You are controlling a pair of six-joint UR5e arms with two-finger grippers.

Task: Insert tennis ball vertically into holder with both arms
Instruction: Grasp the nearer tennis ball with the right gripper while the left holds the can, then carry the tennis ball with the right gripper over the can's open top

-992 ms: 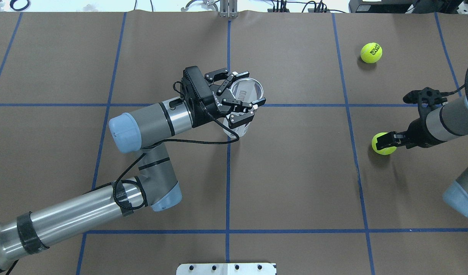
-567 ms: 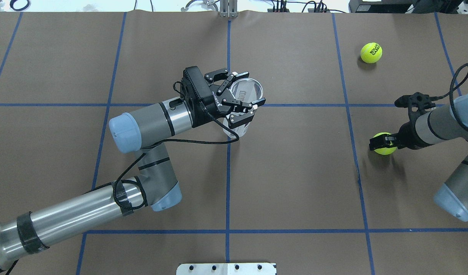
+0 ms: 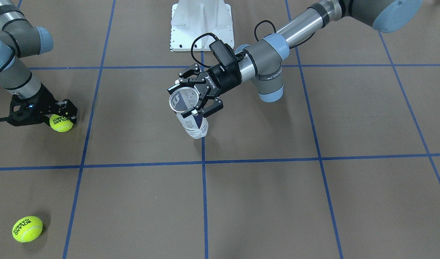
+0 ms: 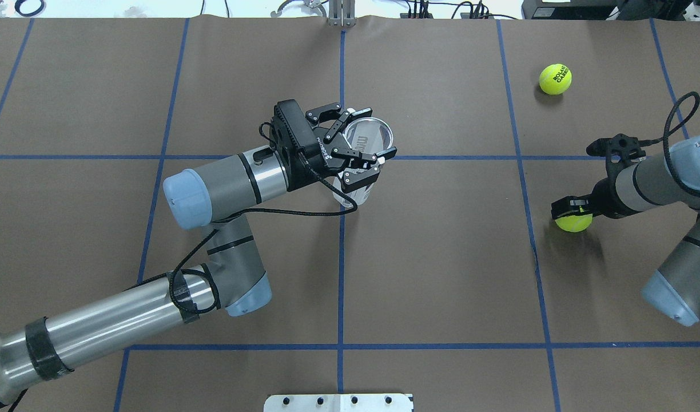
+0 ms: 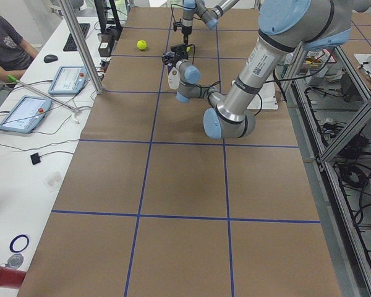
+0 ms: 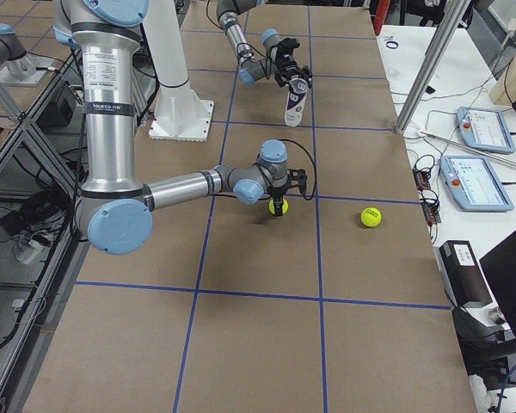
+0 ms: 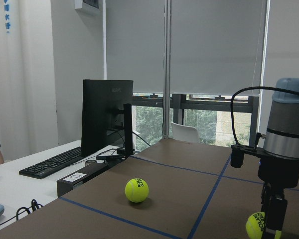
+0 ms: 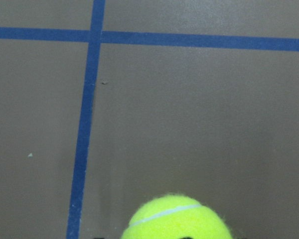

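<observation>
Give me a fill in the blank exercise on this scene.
The left hand holds the holder with its open end facing ____.
The holder contains ____ balls.
The right hand is closing on a tennis ball, one of ____ in view.
The loose ball lies on the robot's ____ side.
Missing words: up; no; two; right

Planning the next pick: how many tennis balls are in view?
2. One ball sits between the right gripper's jaws; the free ball lies alone, farther from the robot. None seen inside the holder.

Bright, even overhead light; soft shadows.
</observation>
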